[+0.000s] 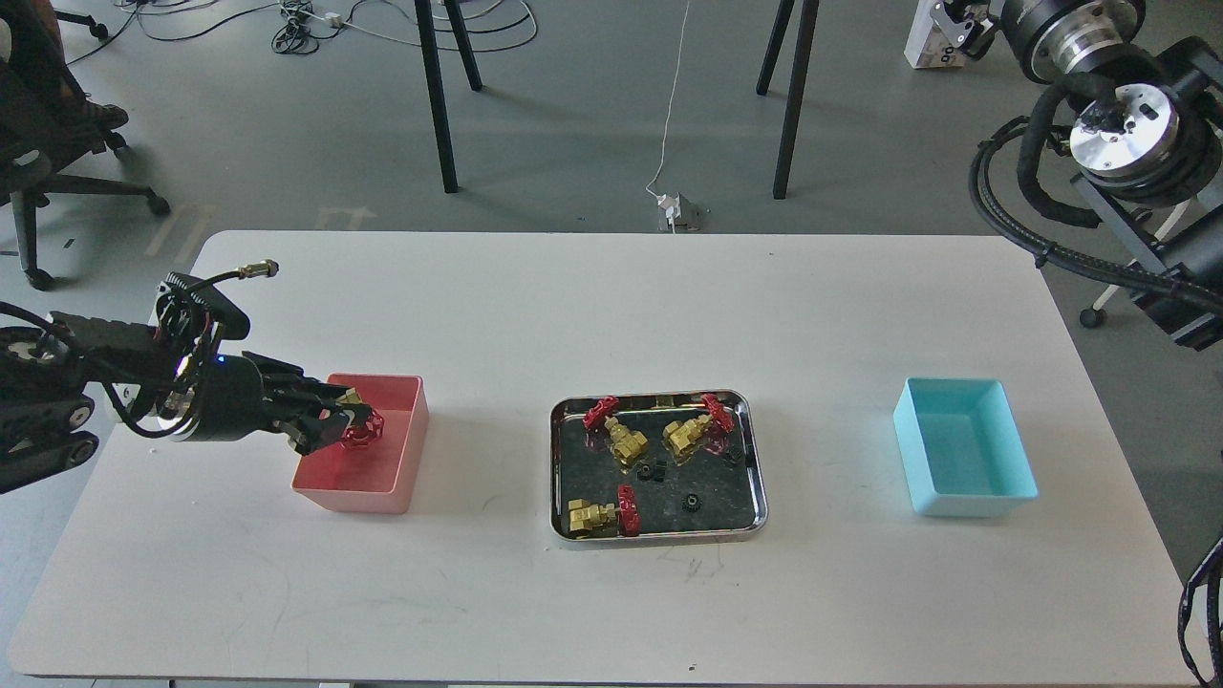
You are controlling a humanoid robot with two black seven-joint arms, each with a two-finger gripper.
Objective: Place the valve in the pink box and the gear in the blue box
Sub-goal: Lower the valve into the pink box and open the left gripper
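Note:
My left gripper [341, 425] is shut on a valve [361, 429] with a red handwheel and holds it over the left part of the pink box [406, 459], low inside its opening. Three more valves lie in the steel tray [564, 478]: one at the back left [611, 428], one at the back right [697, 430], one at the front left [600, 513]. Small black gears lie in the tray: two side by side at the middle [652, 470], one further front [688, 501], one by the right wall [731, 457]. The blue box [965, 502] stands at the right. My right gripper is partly in view at the top right, beyond the table.
The right arm's thick joints and cables [1118, 124] hang above the table's far right corner. Chair and stool legs stand on the floor behind the table. The white table [611, 315] carries the tray between the two boxes.

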